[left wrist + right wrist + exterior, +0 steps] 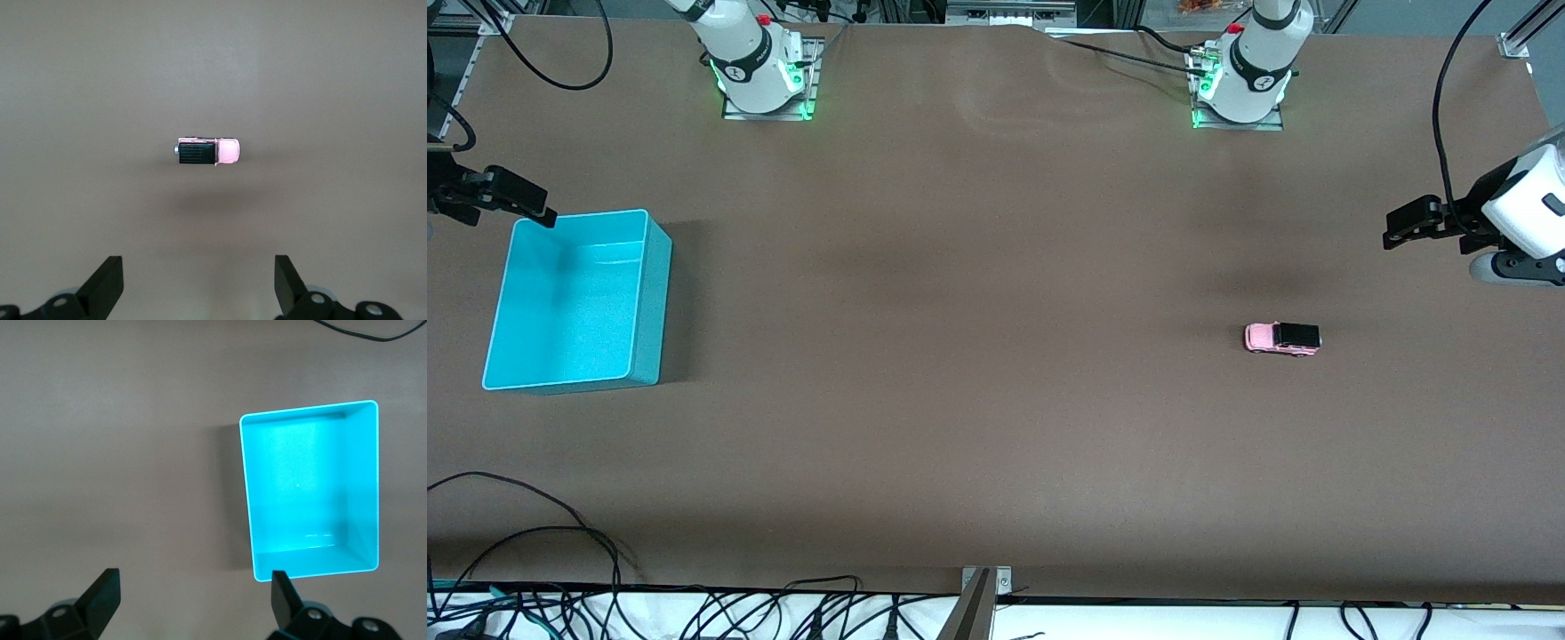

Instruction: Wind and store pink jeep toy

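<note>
Plainly, the pink jeep toy (1281, 338) has a black roof.

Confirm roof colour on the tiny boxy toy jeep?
Black roof on the tiny boxy pink toy jeep; clearest in the left wrist view.

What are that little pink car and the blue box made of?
The pink jeep toy looks like painted plastic or die-cast metal; its pink body shines softly, its roof is matte black. I cannot tell which. The turquoise bin looks like moulded plastic: thin even walls, rounded corners, a faint gloss inside.

Glossy turquoise plastic bin (649, 302) on matt brown table (996, 400)
</note>
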